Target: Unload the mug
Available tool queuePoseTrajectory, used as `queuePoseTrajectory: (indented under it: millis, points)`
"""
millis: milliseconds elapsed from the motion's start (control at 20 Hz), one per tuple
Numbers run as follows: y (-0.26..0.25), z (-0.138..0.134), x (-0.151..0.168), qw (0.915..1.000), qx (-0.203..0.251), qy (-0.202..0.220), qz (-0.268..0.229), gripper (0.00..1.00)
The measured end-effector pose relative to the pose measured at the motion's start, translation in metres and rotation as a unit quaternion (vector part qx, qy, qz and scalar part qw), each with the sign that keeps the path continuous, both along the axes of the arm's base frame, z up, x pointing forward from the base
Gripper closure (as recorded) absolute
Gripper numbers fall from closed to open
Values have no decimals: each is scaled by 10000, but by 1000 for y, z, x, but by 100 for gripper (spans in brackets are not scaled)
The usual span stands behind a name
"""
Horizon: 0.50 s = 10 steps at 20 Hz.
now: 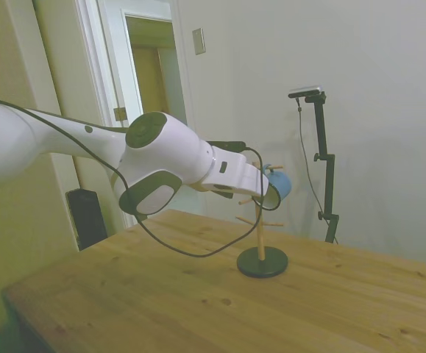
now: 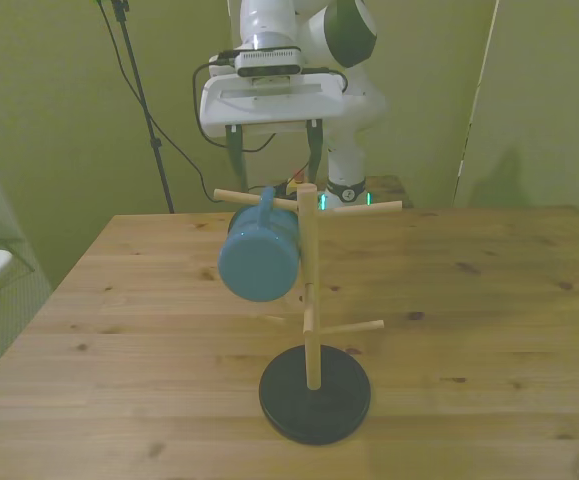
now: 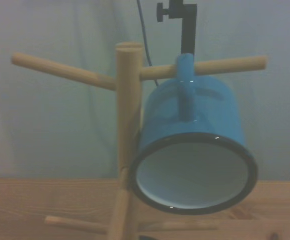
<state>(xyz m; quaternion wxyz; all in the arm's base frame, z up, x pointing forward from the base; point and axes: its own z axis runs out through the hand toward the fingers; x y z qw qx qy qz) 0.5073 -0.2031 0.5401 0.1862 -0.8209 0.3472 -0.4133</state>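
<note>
The light blue mug (image 2: 259, 256) hangs by its handle from an upper peg of a wooden mug tree (image 2: 309, 290), on the front view's left of the post. Its bottom faces the front camera. From the wrist, the mug (image 3: 192, 130) shows its white inside and dark rim, tilted down, with the handle hooked over the peg (image 3: 225, 65). My gripper (image 2: 274, 165) is open, level with the top pegs and just behind the mug, one finger on each side of the handle's line. From the side, my hand covers the mouth of the mug (image 1: 280, 184).
The tree stands on a dark round base (image 2: 314, 392) in the middle of the wooden table (image 2: 489, 300). A lower peg (image 2: 354, 327) and another upper peg (image 2: 369, 207) stick out toward the front view's right. The peg (image 3: 59, 72) opposite the mug is bare.
</note>
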Motion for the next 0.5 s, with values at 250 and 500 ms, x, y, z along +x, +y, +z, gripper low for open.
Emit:
queuePoseTrajectory:
  millis: [250,500]
  points:
    - [-31,-3,5,9998,173,48,-69,0]
    - [-41,-1,18,9998,180,42,-84,0]
